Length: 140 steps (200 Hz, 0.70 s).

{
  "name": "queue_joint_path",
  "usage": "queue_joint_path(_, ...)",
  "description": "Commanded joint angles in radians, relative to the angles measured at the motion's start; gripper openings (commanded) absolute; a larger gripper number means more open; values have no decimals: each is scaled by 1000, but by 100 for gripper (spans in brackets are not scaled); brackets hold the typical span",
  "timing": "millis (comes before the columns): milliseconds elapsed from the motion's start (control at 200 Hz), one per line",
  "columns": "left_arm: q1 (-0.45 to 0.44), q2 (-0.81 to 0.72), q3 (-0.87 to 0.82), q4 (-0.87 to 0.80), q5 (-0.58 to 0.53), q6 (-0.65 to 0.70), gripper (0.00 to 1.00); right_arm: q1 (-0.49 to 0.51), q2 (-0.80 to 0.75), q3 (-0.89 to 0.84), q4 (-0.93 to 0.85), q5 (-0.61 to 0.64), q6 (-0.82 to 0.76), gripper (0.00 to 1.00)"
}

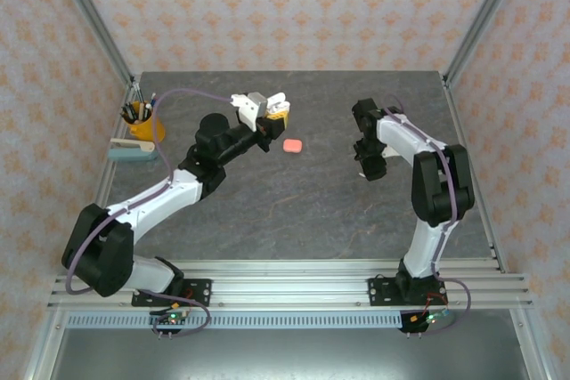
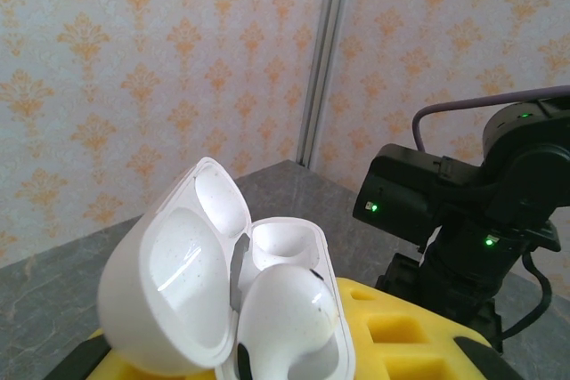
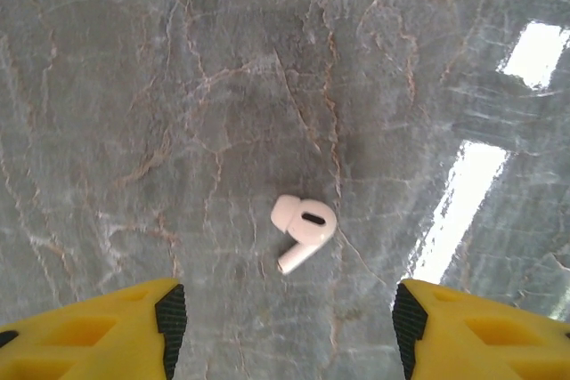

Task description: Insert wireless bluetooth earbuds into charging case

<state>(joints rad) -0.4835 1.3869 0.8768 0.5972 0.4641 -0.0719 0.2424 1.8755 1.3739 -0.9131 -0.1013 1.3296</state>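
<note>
Open white case point(image 2: 178, 291) sat clamped in left gripper point(image 1: 278, 115), apparently with seated earbud point(image 2: 289, 309); right gripper point(image 3: 285, 322) hung released over loose earbud point(image 3: 304, 230).

A robotics lab cell: two robot arms point(image 1: 160, 198) bolted to a metal rail point(image 1: 294, 287) at the edge of a stone-look table point(image 1: 294, 220), boxed in by metal posts point(image 1: 93, 20) and wallpapered panels point(image 1: 294, 6), with a pen cup point(image 1: 142, 126) in one corner.

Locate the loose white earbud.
In the right wrist view, the white earbud lies on the grey table, just ahead of the open right gripper, centred between its fingers.
</note>
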Motion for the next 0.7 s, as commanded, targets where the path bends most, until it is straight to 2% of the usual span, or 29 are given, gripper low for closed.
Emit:
queue_joint_path(0,0,13,33,59,15,-18,0,-15,38,21,-39,-13,46,64)
queue_joint_path(320,1,45,25,91,12,-22,0,-55,73,-43,31,-37,24,62)
queue_joint_path(696,2,66,18,107,8,-25,0,-60,135,-19,50,-48,-3,58)
